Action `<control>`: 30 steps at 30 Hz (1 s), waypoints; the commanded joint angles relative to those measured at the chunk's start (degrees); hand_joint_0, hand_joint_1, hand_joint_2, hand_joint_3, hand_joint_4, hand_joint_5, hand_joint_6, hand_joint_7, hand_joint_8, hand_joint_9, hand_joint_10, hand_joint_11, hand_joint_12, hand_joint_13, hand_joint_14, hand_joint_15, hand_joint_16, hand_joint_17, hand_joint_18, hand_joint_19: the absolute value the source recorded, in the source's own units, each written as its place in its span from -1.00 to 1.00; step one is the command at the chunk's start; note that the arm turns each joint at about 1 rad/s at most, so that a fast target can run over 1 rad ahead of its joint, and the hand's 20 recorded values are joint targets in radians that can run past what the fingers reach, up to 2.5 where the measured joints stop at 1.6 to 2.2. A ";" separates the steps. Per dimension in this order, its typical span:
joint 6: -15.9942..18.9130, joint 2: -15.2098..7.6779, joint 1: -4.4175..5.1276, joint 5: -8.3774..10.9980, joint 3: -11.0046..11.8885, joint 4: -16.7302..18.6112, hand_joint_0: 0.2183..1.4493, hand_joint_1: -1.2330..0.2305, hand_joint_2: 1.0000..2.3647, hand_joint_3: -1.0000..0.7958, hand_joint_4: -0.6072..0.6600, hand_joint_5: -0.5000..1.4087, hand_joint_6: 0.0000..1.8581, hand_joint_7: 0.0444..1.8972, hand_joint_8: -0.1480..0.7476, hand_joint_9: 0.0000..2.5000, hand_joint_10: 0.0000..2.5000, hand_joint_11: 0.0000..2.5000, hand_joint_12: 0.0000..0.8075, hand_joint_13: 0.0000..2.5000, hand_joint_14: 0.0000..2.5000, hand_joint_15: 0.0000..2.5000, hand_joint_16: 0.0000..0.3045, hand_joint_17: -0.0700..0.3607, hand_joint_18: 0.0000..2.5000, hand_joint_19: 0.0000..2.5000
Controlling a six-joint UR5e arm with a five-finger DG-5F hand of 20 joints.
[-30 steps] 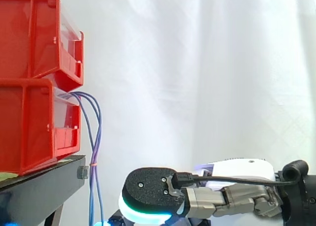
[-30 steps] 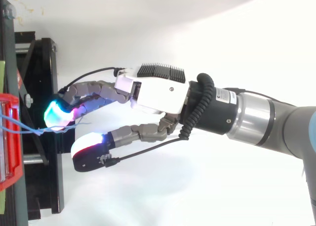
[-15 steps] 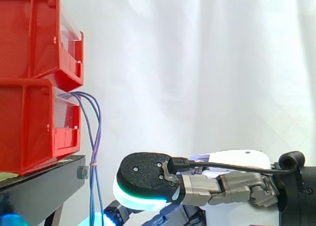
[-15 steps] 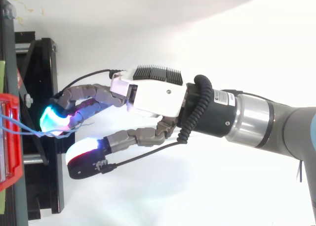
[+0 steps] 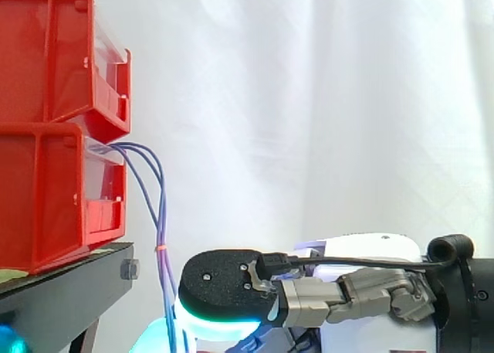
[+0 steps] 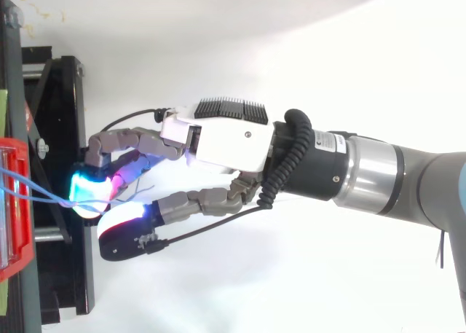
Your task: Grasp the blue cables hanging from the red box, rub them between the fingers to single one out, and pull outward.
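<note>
The hand (image 6: 218,140) is closing thumb and fingers round the blue cables (image 5: 160,222) — they hang from the lower red box (image 5: 38,198).

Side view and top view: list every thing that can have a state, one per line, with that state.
hand: partly open, fingers and thumb curled round the blue cables.
blue cables: hanging from the lower red box, not yet held by the hand.
orange tie: wrapped round the blue cables.
lower red box: resting on the black stand.
upper red box: stacked on the lower red box.
</note>
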 commanded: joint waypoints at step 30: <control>7.25 2.67 -0.91 -2.75 4.47 -8.96 -0.48 -0.14 -1.00 -0.39 0.31 -0.56 -0.44 0.36 0.00 -0.35 -1.00 -0.81 -0.15 -0.43 -0.99 -0.78 -0.70 -0.19 -0.53 -0.57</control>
